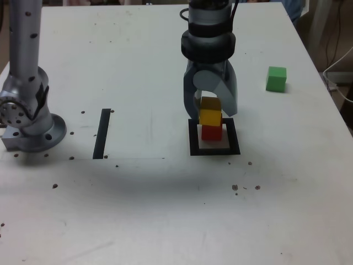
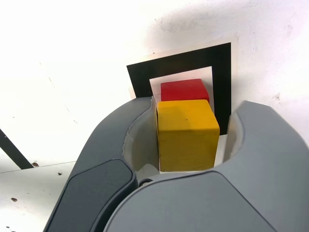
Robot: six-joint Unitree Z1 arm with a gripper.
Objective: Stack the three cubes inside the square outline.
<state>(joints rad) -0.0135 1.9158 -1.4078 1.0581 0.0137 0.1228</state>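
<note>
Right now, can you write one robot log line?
gripper: open around yellow cube | under it: red cube | red cube: inside square outline | green cube: apart, unstacked

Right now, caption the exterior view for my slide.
Yellow cube over red inside the square outline; green cube apart.

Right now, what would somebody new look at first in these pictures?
Probably the yellow cube, bright between the gripper's fingers. Just under it sits the red cube, inside the thick black square. Then maybe the green cube, off by itself toward the exterior view's right.
</note>
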